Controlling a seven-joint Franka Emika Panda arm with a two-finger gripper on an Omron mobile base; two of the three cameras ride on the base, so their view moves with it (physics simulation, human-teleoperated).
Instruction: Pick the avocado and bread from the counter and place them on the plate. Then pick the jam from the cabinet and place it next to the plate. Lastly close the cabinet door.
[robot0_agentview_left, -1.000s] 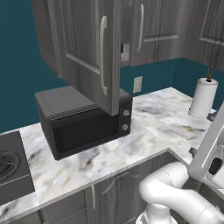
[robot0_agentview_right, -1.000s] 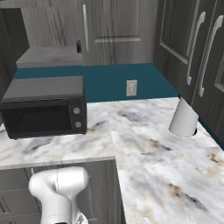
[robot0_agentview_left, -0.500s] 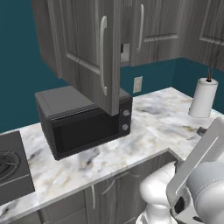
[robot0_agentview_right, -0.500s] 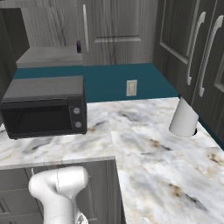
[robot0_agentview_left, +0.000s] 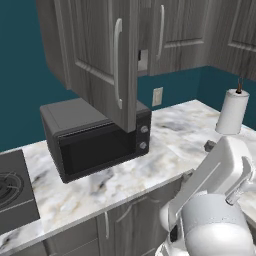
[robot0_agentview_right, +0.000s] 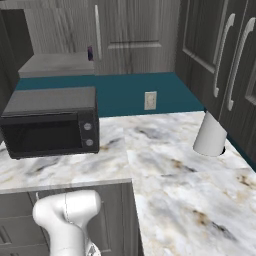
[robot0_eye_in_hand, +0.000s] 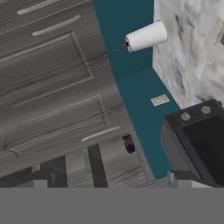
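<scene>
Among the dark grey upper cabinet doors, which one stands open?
The cabinet door above the microwave: it swings out over the counter, its edge toward us, while the other doors lie flush against the wall cabinets.

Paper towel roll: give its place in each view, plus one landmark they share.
Left base view: paper towel roll at the right edge, upright on the counter.
Right base view: right of centre, on the marble.
Hand view: top centre, turned sideways.
Shared landmark: the wall outlet.
</scene>
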